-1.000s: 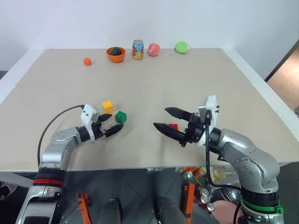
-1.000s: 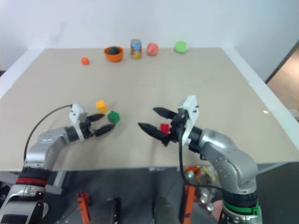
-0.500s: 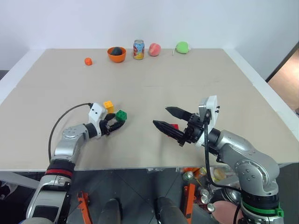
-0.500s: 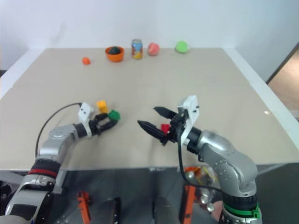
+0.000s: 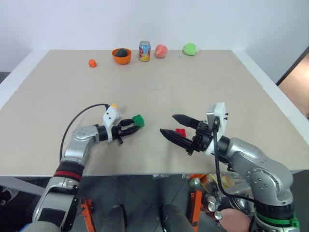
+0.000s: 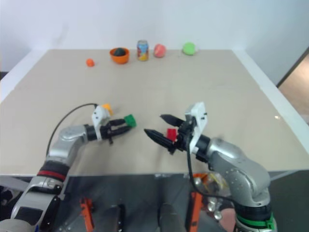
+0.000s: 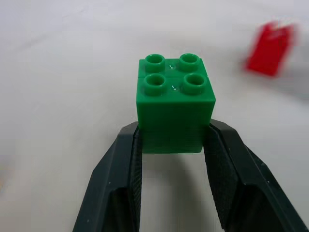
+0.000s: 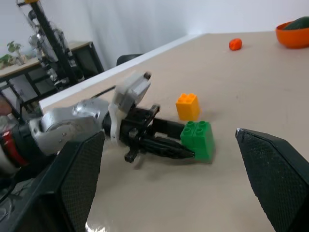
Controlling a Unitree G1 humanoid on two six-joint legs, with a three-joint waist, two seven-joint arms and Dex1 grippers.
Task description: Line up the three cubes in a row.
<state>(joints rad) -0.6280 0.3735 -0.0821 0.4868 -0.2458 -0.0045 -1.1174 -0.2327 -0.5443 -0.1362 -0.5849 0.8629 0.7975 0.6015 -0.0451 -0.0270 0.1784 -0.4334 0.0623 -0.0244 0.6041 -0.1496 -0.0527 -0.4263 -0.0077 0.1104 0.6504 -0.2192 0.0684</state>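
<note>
Currently: left gripper (image 7: 173,145) pinches green cube (image 7: 174,104), four studs up, just above table (image 5: 193,77) | yellow cube (image 8: 188,106) just behind it | red cube (image 5: 180,131) between spread fingers of right gripper (image 5: 176,128)

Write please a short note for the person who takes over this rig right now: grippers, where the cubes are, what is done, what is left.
Left gripper: shut on the green cube, held upright by its lower half, between the other two cubes.
Right gripper: open, empty, the red cube between its fingers on the table.
Yellow cube: on the table just behind the left gripper.
Done: green cube gripped.
Left: set green down, then bring the three cubes into one row.
</note>
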